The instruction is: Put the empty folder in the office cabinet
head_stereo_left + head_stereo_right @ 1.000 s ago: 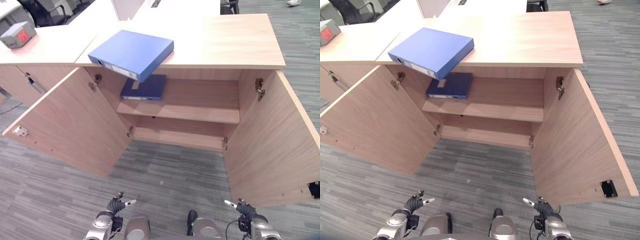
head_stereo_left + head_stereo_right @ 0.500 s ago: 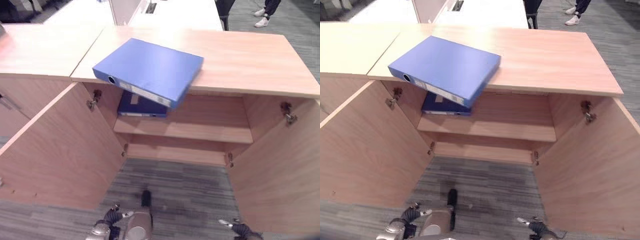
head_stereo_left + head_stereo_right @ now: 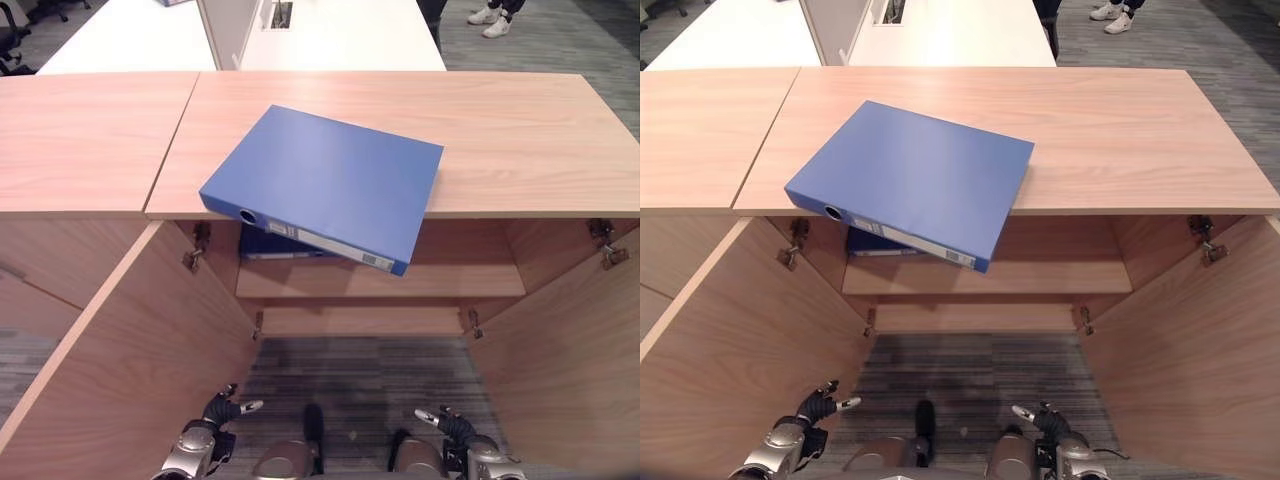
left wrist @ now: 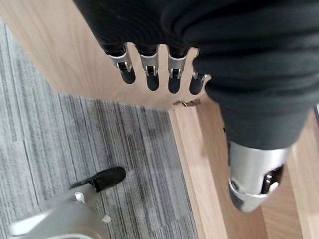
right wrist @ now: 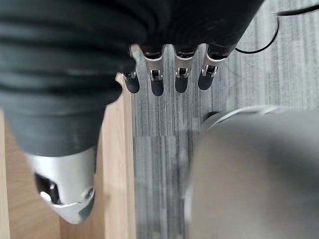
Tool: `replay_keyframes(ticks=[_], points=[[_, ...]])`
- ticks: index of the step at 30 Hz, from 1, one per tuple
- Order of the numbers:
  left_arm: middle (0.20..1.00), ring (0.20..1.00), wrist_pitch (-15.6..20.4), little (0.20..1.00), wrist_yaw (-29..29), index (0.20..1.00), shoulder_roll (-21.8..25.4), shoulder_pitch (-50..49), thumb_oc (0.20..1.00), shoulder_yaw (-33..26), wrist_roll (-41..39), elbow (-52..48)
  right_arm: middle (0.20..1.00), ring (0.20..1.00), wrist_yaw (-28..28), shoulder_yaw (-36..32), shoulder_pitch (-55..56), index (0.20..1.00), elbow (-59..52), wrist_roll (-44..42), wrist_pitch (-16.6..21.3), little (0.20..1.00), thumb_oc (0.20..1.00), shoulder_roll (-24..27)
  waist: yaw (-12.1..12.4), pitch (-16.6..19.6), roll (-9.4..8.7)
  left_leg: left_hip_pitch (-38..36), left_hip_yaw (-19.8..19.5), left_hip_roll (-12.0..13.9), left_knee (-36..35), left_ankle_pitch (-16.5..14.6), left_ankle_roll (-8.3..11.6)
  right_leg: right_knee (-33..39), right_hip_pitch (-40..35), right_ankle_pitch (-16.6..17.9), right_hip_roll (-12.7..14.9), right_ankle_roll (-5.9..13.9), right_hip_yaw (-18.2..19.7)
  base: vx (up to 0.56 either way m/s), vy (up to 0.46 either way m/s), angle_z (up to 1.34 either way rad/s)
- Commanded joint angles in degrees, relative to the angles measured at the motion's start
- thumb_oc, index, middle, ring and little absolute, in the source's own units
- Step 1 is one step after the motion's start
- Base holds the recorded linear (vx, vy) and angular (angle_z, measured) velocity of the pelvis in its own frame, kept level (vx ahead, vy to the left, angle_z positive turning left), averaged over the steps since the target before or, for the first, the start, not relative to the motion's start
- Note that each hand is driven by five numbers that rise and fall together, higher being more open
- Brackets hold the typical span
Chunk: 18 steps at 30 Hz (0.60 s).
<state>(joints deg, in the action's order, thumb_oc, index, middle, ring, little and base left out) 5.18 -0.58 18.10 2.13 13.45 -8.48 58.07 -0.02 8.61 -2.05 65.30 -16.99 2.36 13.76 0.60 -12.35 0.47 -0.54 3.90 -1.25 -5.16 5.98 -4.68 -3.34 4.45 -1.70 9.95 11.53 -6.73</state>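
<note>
On the counter (image 3: 520, 120) above the open cabinet (image 3: 380, 290) I see the blue folder (image 3: 330, 180) lying flat, well apart from both hands and high above them. My left hand (image 3: 222, 412) and right hand (image 3: 448, 425) hang low near the carpet (image 3: 350, 375), fingers loosely extended and holding nothing — the wrist views show the same. The folder sits askew: its long axis runs diagonally, and the labelled spine corner juts past the counter's front edge toward me. A second blue folder (image 3: 262, 243) lies on the cabinet's shelf (image 3: 450, 282), just beneath that overhang. Both doors — left door (image 3: 130, 370), right door (image 3: 575, 350) — stand swung outward, flanking my hands.
</note>
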Motion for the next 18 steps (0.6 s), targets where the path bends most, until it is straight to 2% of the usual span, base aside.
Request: replay_keyframes(ticks=[1,4,9,18], points=[[1.000,1.000,1.9,1.000,0.0,1.000,0.7,0.5,1.000,-1.0,0.6,-2.6,1.000,1.000,-0.2,-0.3,0.5,1.000,-1.4,-2.2,1.3,1.000,1.000,3.1,0.5,-0.3,-0.23,1.1,-0.6,3.2,5.1,-6.4,6.96,-1.6,-3.9,-0.8,-0.5,-2.10,2.1,0.10,-0.053,0.48],[1.000,1.000,2.1,1.000,0.2,1.000,0.0,-0.5,1.000,-1.0,1.0,-2.5,1.000,1.000,0.0,0.0,1.7,1.000,-1.8,-1.4,1.2,1.000,1.000,3.3,0.5,1.3,-0.12,-1.0,-0.4,3.6,3.5,-6.5,7.65,2.9,-7.8,0.3,0.4,-2.09,1.3,0.12,-0.070,0.05],[1.000,1.000,2.1,1.000,0.3,1.000,-0.5,-1.5,1.000,-0.4,1.8,-3.6,1.000,1.000,0.3,0.3,2.2,1.000,-1.9,-0.3,1.1,1.000,1.000,3.8,0.4,2.1,0.26,-2.5,-0.5,3.9,2.2,-6.3,8.38,6.0,-10.3,0.9,0.6,-1.93,0.5,0.06,-0.038,-0.02],[1.000,1.000,3.0,1.000,0.9,1.000,3.5,-3.7,1.000,0.0,4.7,-21.5,1.000,1.000,1.4,1.0,3.5,1.000,-6.2,1.1,1.7,1.000,1.000,4.6,0.9,2.5,0.56,-3.9,-0.3,5.5,0.9,-5.6,9.70,7.6,-12.3,0.2,-0.5,-2.04,-0.3,0.01,-0.061,-0.02]])
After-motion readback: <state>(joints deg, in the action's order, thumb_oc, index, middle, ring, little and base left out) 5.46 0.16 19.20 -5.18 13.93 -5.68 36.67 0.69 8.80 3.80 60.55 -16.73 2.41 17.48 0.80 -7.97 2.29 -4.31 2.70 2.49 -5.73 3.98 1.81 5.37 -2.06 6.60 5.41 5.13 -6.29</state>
